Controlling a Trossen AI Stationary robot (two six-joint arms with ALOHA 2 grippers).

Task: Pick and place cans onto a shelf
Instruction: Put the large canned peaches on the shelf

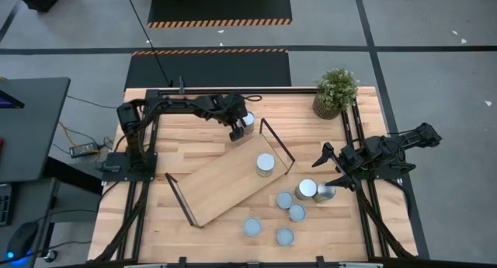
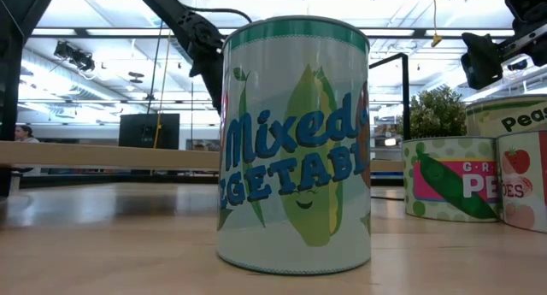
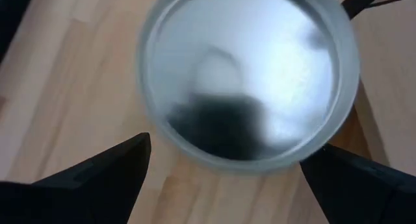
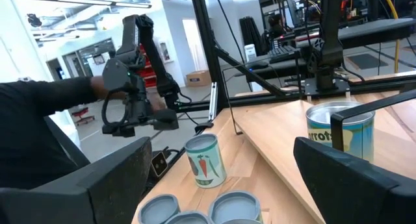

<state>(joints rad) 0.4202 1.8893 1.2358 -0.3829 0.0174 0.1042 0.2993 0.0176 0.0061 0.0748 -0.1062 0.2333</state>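
My left gripper (image 1: 237,129) is open, pointing down over a silver-topped can (image 3: 247,74). This can (image 1: 247,120) stands upright by the far edge of the light-wood shelf (image 1: 221,186), near its right black loop frame (image 1: 277,146). The fingers (image 3: 104,178) stand on either side of the can; I see no touch. Another can (image 1: 265,164) stands on the shelf's right end. Several cans (image 1: 297,213) stand on the table at the near right. My right gripper (image 1: 332,168) is open and empty just above two of them (image 1: 307,190).
A potted plant (image 1: 335,92) stands at the far right corner. In the low view a mixed-vegetables can (image 2: 295,150) stands close in front, with peas cans (image 2: 449,177) to its right. A person's dark sleeve (image 4: 45,97) shows beyond the table.
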